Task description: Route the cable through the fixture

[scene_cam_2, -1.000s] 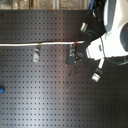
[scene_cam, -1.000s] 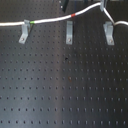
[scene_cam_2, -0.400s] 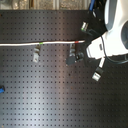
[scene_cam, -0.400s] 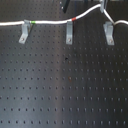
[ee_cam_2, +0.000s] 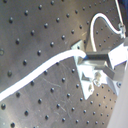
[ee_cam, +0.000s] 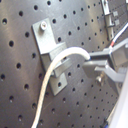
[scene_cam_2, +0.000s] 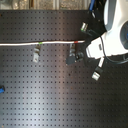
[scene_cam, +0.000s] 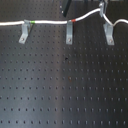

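The white cable (scene_cam: 50,23) runs from the first exterior view's left across the tops of the first fixture (scene_cam: 23,33) and the second fixture (scene_cam: 69,33). Its green band (scene_cam: 31,22) sits by the first fixture and its red band (scene_cam: 74,20) by the second. Past the red band the cable rises to my gripper (scene_cam: 102,8), which is shut on it above and behind the third fixture (scene_cam: 108,33). In the first wrist view the cable (ee_cam: 55,75) passes over a fixture (ee_cam: 49,44) into the gripper (ee_cam: 99,62). The second exterior view shows the cable (scene_cam_2: 30,44) and the gripper (scene_cam_2: 92,50).
The black perforated board (scene_cam: 64,85) fills both exterior views. The free end of the cable loops at the first exterior view's right (scene_cam: 120,22). The white arm (scene_cam_2: 115,30) covers the third fixture in the second exterior view. A small blue object (scene_cam_2: 1,89) lies at that board's edge.
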